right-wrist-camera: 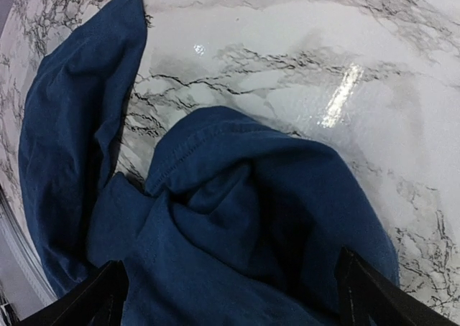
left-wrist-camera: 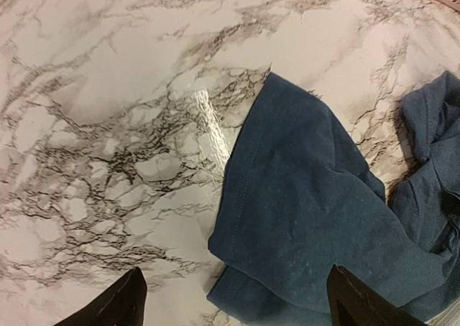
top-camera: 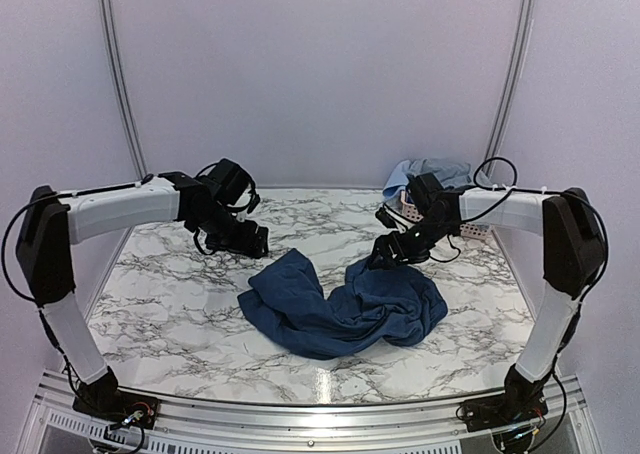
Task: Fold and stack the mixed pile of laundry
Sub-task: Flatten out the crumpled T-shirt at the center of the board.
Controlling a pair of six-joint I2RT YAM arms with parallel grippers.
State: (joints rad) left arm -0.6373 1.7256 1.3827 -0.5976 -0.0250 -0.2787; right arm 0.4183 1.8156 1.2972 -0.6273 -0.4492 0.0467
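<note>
Right pincer point(top-camera: 383, 259) spread wide, crumpled navy shirt point(top-camera: 340, 314) directly beneath

Pink basket point(top-camera: 475, 231) mostly behind right arm point(top-camera: 500, 206); navy shirt point(right-wrist-camera: 237, 218) clear of bottom edge.

Glossy white marble-patterned tabletop point(top-camera: 170, 304) with dark grey veining; bright glare patches on its surface. Plain pale lilac walls point(top-camera: 320, 74) enclose three sides. Two curved grey metal tubes point(top-camera: 119, 84) rise at the rear corners.
</note>
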